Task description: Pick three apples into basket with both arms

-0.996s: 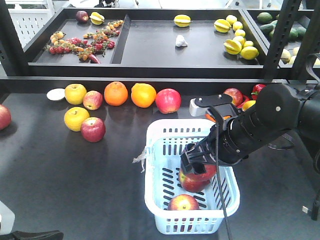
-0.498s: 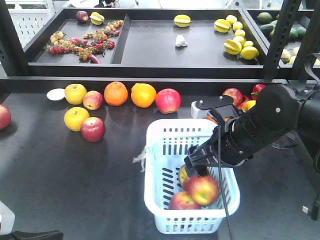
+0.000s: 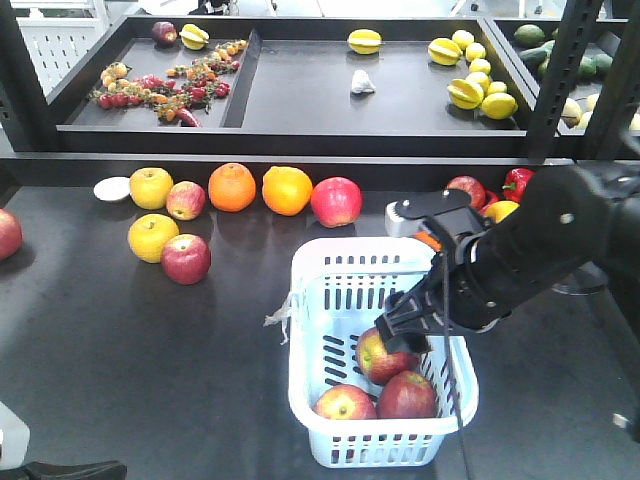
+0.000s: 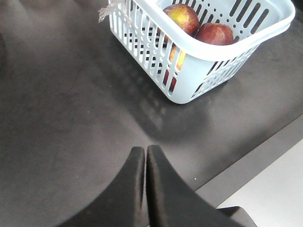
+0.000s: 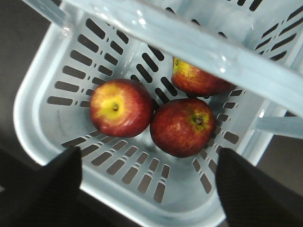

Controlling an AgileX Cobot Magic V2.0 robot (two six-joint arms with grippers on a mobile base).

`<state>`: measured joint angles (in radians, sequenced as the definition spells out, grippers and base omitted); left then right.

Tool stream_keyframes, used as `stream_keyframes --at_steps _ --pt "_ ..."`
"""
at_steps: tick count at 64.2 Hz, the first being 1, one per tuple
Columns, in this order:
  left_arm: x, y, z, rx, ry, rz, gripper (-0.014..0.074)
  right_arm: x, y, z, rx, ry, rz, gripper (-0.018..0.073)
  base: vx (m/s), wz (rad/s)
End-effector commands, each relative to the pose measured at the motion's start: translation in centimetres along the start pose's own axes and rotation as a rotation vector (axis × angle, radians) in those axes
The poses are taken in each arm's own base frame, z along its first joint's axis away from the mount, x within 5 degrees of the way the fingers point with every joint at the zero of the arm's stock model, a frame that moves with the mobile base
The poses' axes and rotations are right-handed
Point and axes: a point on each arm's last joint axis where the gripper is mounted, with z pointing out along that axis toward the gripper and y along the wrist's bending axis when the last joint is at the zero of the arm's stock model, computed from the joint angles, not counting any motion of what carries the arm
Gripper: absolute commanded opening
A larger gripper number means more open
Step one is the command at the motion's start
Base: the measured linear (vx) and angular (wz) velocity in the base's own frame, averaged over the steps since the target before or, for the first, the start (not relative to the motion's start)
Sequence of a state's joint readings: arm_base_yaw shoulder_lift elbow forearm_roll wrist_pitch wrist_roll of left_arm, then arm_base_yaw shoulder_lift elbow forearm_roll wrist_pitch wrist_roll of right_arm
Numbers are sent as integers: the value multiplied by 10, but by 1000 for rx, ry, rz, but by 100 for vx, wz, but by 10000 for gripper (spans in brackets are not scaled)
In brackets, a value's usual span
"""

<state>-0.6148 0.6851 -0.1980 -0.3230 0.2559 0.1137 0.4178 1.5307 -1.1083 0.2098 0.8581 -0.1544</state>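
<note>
Three apples lie in the pale blue basket [image 5: 33, 90], counted in the right wrist view: one with a yellow stem patch [image 5: 120, 108] above and between the right gripper [image 5: 149, 182] tips in that view, a darker red one [image 5: 182, 126] just beside it and touching it, and a third [image 5: 199, 78] farther in, partly hidden under a basket handle [image 5: 189, 45]. The front view agrees: three apples [image 3: 385, 385] bunched at the near end of the basket.

Right gripper: fingers [image 5: 57, 189] spread wide, one at each lower corner of its wrist view, nothing between them. It reaches down into the basket, close against the fruit.

Left gripper [image 4: 145, 163]: fingers pressed together, holding nothing. It points at bare dark tabletop [image 4: 61, 104]; the basket sits ahead and to its right, well apart. This arm is barely visible in the front view.

Judgement on progress: the count the task names is met, so the picking looks done. What seems left is only to lift the right arm clear of the rim without catching a handle.

Not in the basket, beyond the right hand on the tabletop: further apples [image 3: 336, 201], oranges [image 3: 232, 186], a red bell pepper [image 3: 516, 184]. I judge these unneeded.
</note>
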Motion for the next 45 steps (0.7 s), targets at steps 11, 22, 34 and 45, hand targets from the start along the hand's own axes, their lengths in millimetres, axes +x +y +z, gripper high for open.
stream_keyframes --at_steps 11,22,34,45 --pt "-14 -2 -3 5 -84 -18 -8 6 16 -75 -32 -222 -88 54 0 0" --pt "-14 -2 -3 5 -84 -18 -8 28 30 -126 -83 -354 -150 -8 0 0" --pt "-14 -2 -3 6 -83 -18 -8 79 35 -150 -79 -536 -191 -3 0 0" --pt "-13 -2 -3 6 -82 -18 -8 146 27 -120 -36 -639 -165 -3 0 0"
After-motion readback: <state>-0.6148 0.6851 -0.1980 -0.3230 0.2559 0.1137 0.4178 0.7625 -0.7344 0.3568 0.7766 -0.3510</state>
